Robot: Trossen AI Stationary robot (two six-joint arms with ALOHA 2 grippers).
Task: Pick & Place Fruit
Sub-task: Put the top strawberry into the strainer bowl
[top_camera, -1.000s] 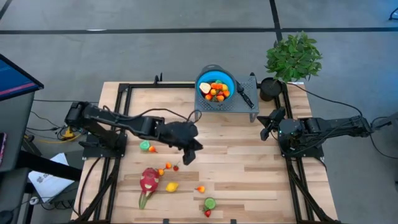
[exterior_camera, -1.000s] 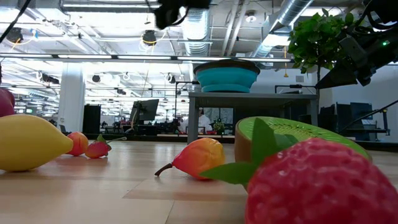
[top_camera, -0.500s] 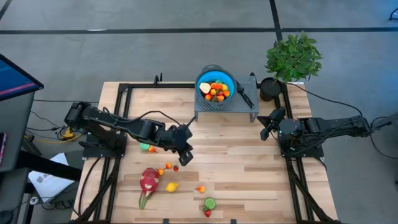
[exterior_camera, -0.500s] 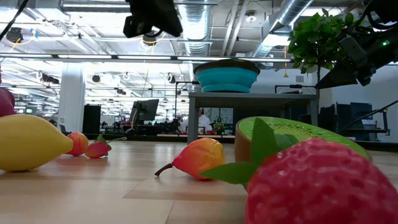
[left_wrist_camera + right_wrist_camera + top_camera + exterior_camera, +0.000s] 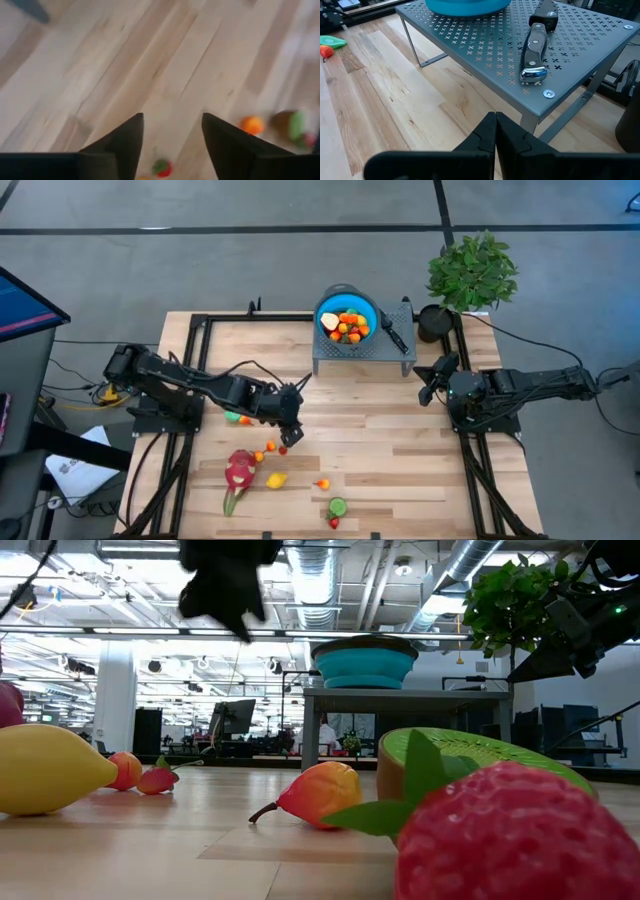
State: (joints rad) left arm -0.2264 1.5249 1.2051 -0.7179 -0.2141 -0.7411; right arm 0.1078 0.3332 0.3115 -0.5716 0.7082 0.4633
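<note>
Lighting bright, even, overhead; ceiling strip lights (image 5: 120, 630) glare in low view. Shadows on table (image 5: 400, 430) soft, short. Low view: near strawberry (image 5: 515, 835) out of focus. Left wrist view heavily motion-blurred; small fruit there possibly 3, outlines unclear. Right wrist view sharp; knife (image 5: 535, 52) shows 1 bright specular highlight.

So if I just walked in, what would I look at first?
Probably the bright turquoise plastic bowl heaped with small orange and red toy fruits, standing on a grey perforated metal stand at the back of the wooden table. Next, the big pink-red dragon fruit with green tips near the front left, among scattered little fruits. Just above them hangs the left arm's dark claw, open and empty.
</note>
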